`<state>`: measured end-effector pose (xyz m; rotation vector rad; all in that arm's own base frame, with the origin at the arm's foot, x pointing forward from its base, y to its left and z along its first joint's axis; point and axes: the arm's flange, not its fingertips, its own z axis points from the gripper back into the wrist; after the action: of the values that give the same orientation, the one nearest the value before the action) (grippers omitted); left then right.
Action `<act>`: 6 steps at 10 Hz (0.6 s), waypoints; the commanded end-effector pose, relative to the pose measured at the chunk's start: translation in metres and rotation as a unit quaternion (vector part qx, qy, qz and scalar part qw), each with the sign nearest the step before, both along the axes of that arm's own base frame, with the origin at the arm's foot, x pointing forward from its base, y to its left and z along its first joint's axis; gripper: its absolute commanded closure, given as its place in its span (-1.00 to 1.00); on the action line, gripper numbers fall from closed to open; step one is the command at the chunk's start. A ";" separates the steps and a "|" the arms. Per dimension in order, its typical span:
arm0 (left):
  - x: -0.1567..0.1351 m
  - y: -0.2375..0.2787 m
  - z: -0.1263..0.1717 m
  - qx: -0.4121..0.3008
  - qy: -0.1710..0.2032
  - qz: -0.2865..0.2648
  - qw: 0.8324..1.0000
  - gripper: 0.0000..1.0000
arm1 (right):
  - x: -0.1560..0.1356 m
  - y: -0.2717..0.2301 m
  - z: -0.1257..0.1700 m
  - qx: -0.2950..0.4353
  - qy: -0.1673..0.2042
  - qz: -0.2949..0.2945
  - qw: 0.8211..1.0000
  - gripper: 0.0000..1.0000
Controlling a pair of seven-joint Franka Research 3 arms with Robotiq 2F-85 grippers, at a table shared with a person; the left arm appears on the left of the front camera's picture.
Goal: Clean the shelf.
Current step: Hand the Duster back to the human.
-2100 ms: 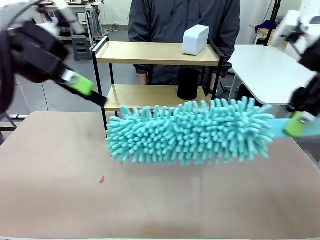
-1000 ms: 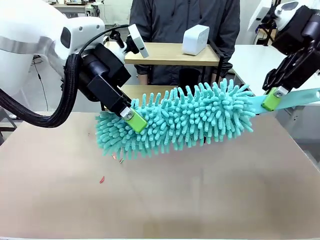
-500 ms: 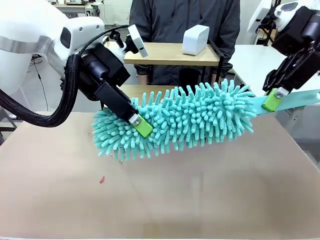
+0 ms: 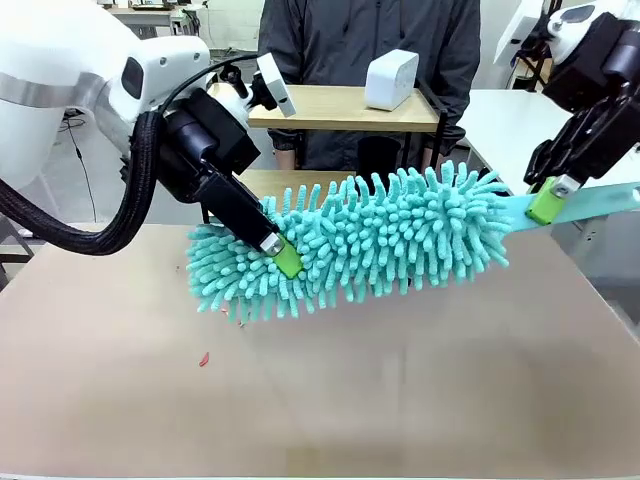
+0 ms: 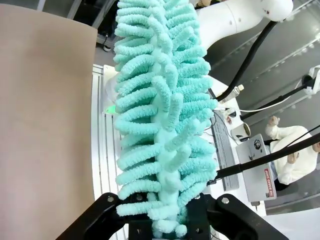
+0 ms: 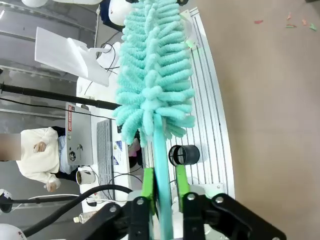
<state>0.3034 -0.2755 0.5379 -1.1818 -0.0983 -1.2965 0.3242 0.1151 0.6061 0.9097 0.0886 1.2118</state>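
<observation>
The left gripper [image 4: 285,262] clamps the duster [image 4: 380,245]; the right gripper [image 6: 165,192] is at its handle [image 4: 590,203]; the shelf [image 4: 340,108] awaits dusting.

Front cam: left claw [image 4: 284,260] closed into the fluffy end of the teal chenille duster [image 4: 360,245], green pad buried in the noodles. Right claw [image 4: 545,203] sits at the duster's flat teal handle [image 4: 590,203], off the surface's right edge; can't tell how wide its fingers stand. Duster hangs well above the beige surface [image 4: 320,390], tilted, handle end higher. Behind it, the shelf [image 4: 330,108]: white box [image 4: 391,79] on the top board, black cylinder [image 4: 377,157] on the lower one. Person in dark jacket [image 4: 370,40] behind the shelf. Small red scraps [image 4: 204,359] on the surface, front left.
</observation>
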 end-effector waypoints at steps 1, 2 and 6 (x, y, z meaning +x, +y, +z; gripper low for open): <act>0.001 0.018 0.003 -0.005 -0.017 -0.005 1.000 1.00 | -0.004 -0.028 0.001 0.038 -0.003 -0.053 0.998 -0.55; -0.001 0.041 0.005 -0.008 -0.009 -0.023 1.000 1.00 | -0.010 -0.060 0.003 0.086 -0.014 -0.180 0.980 -1.00; -0.018 0.189 0.017 -0.068 -0.015 0.007 0.998 1.00 | -0.045 -0.202 -0.061 0.319 0.055 -0.555 0.766 -1.00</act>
<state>0.2883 -0.1161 0.5561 -1.2408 -0.1399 -1.3362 0.2794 -0.0918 0.5656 1.1988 -0.3436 0.5115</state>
